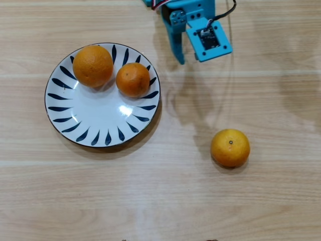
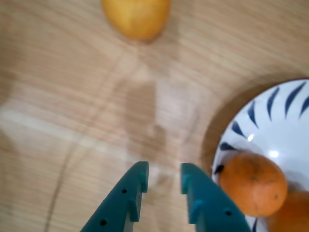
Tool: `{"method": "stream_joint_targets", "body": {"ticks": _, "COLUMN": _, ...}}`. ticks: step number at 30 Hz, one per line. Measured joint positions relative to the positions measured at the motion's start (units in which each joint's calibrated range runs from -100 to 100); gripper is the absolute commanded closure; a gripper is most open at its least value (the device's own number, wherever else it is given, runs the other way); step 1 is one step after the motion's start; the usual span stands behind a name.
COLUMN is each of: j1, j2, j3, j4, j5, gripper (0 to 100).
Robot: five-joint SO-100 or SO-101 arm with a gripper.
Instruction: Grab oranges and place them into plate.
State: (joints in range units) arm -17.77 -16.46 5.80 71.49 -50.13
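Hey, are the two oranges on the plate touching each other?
Cannot tell. In the overhead view the larger orange and the smaller orange sit side by side on the plate, with only shadow between them, so neither contact nor gap is plain.

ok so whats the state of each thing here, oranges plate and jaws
larger orange: resting on the plate, upper left part in the overhead view
smaller darker orange: on the plate, beside the larger one
yellower orange: on the table, off the plate, stem dot up
plate: flat on the table, lower half bare
gripper: jaws slightly apart, holding nothing, above bare table
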Motion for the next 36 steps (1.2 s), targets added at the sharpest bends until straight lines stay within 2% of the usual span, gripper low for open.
{"method": "stream_joint_targets", "body": {"ticks": 4, "j1": -5.1, "j2": 3.3, "j3": -4.7, "j4": -0.1, "j5": -2.7, "gripper": 98}}
{"method": "stream_joint_targets", "body": {"ticks": 8, "j1": -6.8, "j2": 10.2, "j3": -12.3, "j4": -2.1, "j5": -3.1, "gripper": 98}}
{"method": "stream_joint_targets", "body": {"ticks": 17, "j1": -7.3, "j2": 36.6, "j3": -45.9, "j4": -2.7, "j5": -2.7, "gripper": 97}}
{"method": "stream_joint_targets", "body": {"ticks": 21, "j1": -6.8, "j2": 47.1, "j3": -58.3, "j4": -2.8, "j5": -2.7, "gripper": 93}}
{"method": "stream_joint_targets", "body": {"ticks": 29, "j1": -5.6, "j2": 59.3, "j3": -66.0, "j4": -1.9, "j5": -4.8, "gripper": 91}}
{"method": "stream_joint_targets", "body": {"ticks": 32, "j1": -5.3, "j2": 61.7, "j3": -67.7, "j4": -0.1, "j5": -5.7, "gripper": 84}}
{"method": "stream_joint_targets", "body": {"ticks": 36, "j1": -5.4, "j2": 63.1, "j3": -70.4, "j4": 3.3, "j5": -8.2, "gripper": 63}}
